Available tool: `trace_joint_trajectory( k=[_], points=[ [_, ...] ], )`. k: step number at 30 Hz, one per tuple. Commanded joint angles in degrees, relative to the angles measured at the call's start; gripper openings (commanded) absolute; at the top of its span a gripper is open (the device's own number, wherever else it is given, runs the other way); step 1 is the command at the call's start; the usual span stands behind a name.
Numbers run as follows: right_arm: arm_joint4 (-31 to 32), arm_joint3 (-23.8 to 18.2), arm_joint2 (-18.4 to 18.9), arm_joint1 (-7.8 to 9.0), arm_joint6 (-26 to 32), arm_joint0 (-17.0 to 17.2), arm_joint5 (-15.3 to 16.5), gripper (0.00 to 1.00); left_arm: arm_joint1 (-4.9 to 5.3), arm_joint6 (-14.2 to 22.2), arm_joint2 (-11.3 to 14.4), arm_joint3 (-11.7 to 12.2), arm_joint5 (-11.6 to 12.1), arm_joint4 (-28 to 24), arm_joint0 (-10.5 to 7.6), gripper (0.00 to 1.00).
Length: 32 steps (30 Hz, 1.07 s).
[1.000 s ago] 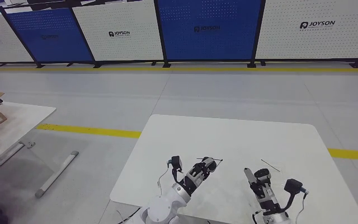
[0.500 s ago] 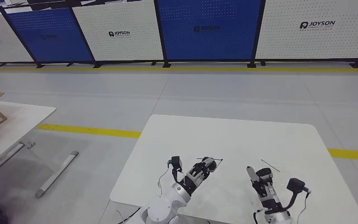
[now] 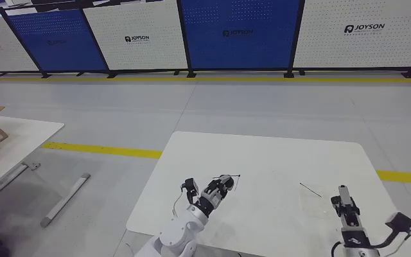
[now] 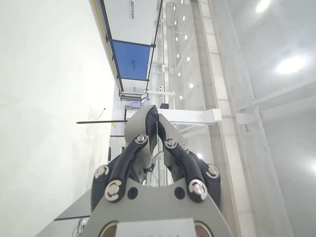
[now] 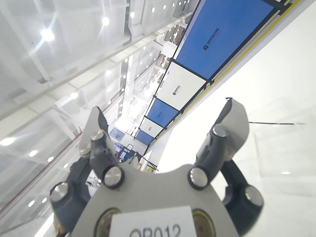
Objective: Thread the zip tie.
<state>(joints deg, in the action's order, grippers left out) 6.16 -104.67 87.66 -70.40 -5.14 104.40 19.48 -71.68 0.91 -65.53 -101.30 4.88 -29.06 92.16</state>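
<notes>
My left gripper is over the table's front left part, shut on a thin black zip tie. In the left wrist view that zip tie sticks out sideways from between the closed fingers, ending in a pointed tip. A second black zip tie lies flat on the white table at the right. My right gripper is near the front right edge, a little right of the lying tie. The right gripper is open and holds nothing, with the lying zip tie beyond one finger.
The table's far half is bare white surface. Beyond it are grey floor, a yellow floor line and blue and white partition panels. Another table's corner shows at the far left.
My left gripper has shifted left and slightly farther back with the zip tie in it. My right arm has swung right, away from the lying tie toward the table's right edge.
</notes>
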Motion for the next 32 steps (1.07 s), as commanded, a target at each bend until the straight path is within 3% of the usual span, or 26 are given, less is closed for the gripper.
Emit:
trace_joint_trajectory(
  k=[1, 6, 32],
  points=[
    [-3.0, 0.3, 0.9, -0.01, -0.6, 0.2, 0.0, 1.00, -0.13, -1.5, 0.0, 0.8, -0.1, -0.2, -0.38, 0.00],
    [-8.6, 1.7, 3.1, -0.20, -1.2, 0.5, 0.0, 1.00, -0.57, -9.3, 0.6, 1.7, 1.6, 4.8, -0.78, 0.00],
    [-8.6, 1.7, 3.1, -0.20, -1.2, 0.5, 0.0, 1.00, -0.57, -9.3, 0.6, 1.7, 1.6, 4.8, -0.78, 0.00]
  ],
)
